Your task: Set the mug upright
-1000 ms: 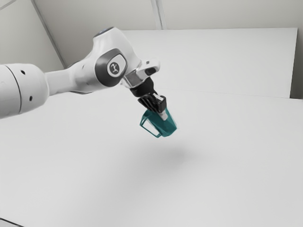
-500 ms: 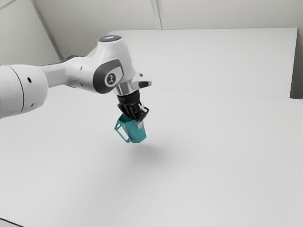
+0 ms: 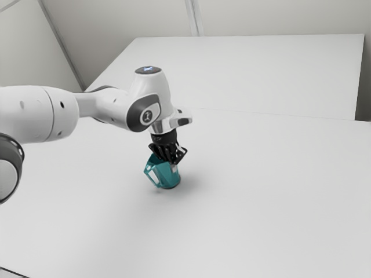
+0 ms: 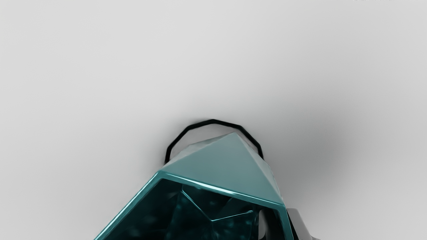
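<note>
The gripper points down at the teal mug, holding it by the side wall. In the wrist view the gripper has one finger inside the mug and the other against its outside, shut on the wall between them. The mug's open mouth faces up toward the hand, and its body stands close to upright, with the handle toward the exterior view's left. Its base is at or just above the white table; whether it touches, I cannot tell.
A dark-edged object lies at the exterior view's lower left corner. The table's far edge runs below the back wall, and a soft shadow lies beside the mug.
The arm has carried the mug toward the exterior view's left and down to the table surface. From a strong tilt in the air, the mug has turned closer to upright, still held.
</note>
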Available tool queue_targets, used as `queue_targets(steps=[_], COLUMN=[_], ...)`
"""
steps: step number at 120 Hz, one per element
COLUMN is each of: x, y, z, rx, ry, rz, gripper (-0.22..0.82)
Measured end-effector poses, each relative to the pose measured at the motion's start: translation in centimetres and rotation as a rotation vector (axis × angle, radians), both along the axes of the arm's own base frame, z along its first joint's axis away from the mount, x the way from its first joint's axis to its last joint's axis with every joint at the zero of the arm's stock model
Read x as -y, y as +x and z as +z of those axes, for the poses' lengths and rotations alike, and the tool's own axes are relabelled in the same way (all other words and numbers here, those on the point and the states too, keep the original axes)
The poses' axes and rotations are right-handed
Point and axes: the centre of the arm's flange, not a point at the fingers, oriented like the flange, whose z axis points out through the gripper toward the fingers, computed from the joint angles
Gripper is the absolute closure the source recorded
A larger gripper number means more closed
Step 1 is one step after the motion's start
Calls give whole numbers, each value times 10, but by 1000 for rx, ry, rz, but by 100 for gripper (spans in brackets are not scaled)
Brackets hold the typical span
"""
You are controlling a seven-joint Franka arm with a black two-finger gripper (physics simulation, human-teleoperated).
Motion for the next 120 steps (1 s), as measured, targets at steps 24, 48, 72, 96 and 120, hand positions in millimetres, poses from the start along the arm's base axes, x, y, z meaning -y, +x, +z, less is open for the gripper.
queue_targets(steps=[24,48,72,96,120], x=[5,15,14,-14,-50], y=[0,-4,15,58,70], z=[5,57,110,158,205], rx=[15,96,140,141,129], ry=[-8,-24,-71,-118,-103], rz=[17,19,47,78,73], gripper=[40,16,6,2,1])
